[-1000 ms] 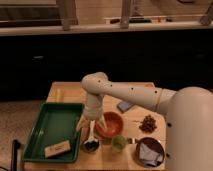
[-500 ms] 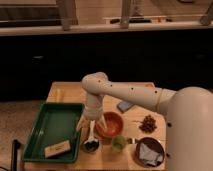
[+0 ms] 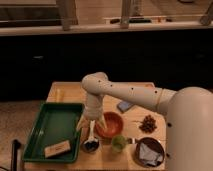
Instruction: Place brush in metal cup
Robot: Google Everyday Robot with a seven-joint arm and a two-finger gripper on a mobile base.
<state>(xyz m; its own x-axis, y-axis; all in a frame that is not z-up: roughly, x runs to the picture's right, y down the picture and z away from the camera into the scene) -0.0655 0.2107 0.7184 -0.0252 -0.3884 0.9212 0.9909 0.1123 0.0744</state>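
Observation:
My gripper [image 3: 91,125] hangs at a tilt from the white arm, just above the metal cup [image 3: 91,145], which stands near the table's front edge between the green tray and the green cup. The gripper's fingers [image 3: 80,124] are spread open to either side. The brush [image 3: 91,133] stands upright between them, its pale handle running down into the metal cup, whose inside looks dark. I cannot tell whether the fingers still touch the handle.
A green tray [image 3: 52,125] with a tan block [image 3: 56,148] lies to the left. An orange bowl [image 3: 111,123] sits right of the gripper, with a translucent green cup [image 3: 119,142] in front of it. A dark bowl with pale cloth [image 3: 148,151], a brown cluster [image 3: 148,123] and a blue item [image 3: 125,106] lie to the right.

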